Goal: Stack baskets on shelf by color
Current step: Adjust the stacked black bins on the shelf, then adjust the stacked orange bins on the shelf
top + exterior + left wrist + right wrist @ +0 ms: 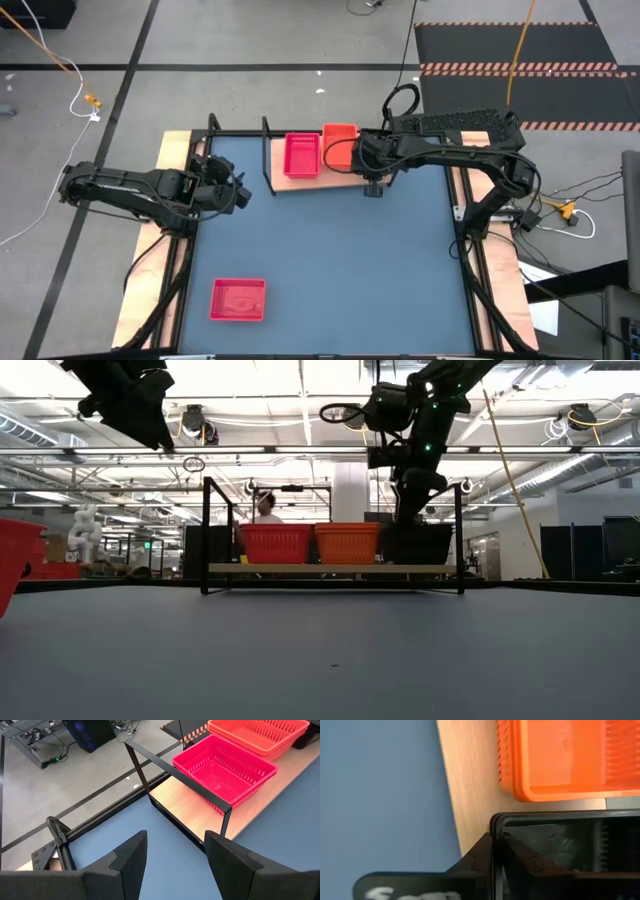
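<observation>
From above, the shelf [345,175] is sitting at the far edge of the table [330,260], with a pinkish-red basket [302,155] and an orange basket [339,143] lying side by side on it. The right arm is reaching over the shelf's right part and covering whatever lies there; its right gripper [374,186] is hard to make out. A second pinkish-red basket [238,300] is resting near the table's front left corner. The left gripper [238,192] is hovering over the table's left side.

At table height, the red stack [275,543], the orange stack [347,543] and a black basket [418,544] are standing in a row on the board [330,568], the right arm coming down onto the black one. A red basket [15,565] is being cut off at the picture's left edge.

The left wrist camera is showing its own fingers [131,860] standing wide apart, holding nothing, facing the shelf's end frame [175,775].

The right wrist camera is showing its fingers [482,852] pinching the rim of the black basket [555,840], which is sitting just beside the orange one [560,760] on the wood.
</observation>
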Controlling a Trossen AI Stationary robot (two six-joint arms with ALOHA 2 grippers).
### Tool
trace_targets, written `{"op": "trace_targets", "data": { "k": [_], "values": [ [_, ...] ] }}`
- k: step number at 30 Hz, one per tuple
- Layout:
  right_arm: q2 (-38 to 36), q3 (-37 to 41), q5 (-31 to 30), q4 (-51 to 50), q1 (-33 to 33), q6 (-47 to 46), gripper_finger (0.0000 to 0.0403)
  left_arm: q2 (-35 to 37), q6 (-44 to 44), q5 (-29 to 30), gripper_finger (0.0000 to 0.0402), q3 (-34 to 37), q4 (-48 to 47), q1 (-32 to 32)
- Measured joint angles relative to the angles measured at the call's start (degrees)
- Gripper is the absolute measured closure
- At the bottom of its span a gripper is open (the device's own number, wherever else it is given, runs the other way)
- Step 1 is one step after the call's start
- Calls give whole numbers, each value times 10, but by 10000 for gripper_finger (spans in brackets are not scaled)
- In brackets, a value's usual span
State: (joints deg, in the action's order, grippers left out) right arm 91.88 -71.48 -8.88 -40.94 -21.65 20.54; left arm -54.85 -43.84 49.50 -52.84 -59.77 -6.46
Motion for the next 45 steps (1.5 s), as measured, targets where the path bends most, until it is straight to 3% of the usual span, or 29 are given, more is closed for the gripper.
{"op": "trace_targets", "data": {
  "k": [13, 19, 22, 27, 33, 45],
  "values": [
    [-45, 0, 0, -7, 0, 12, 318, 0, -2, 0, 202, 0, 0, 0],
    [-55, 0, 1, 89, 0, 28, 289, 0, -1, 0, 202, 0, 0, 0],
    [-43, 0, 5, 145, 0, 33, 275, 0, -1, 0, 202, 0, 1, 0],
    [-16, 0, 67, 222, -7, 42, 253, 0, 2, 0, 202, 0, 2, 0],
    [13, 0, 77, 223, -8, 42, 233, 0, 4, 1, 202, 0, 0, 0],
    [46, 0, 77, 227, -12, 44, 235, 0, 6, 1, 202, 0, 0, 0]
  ]
}}
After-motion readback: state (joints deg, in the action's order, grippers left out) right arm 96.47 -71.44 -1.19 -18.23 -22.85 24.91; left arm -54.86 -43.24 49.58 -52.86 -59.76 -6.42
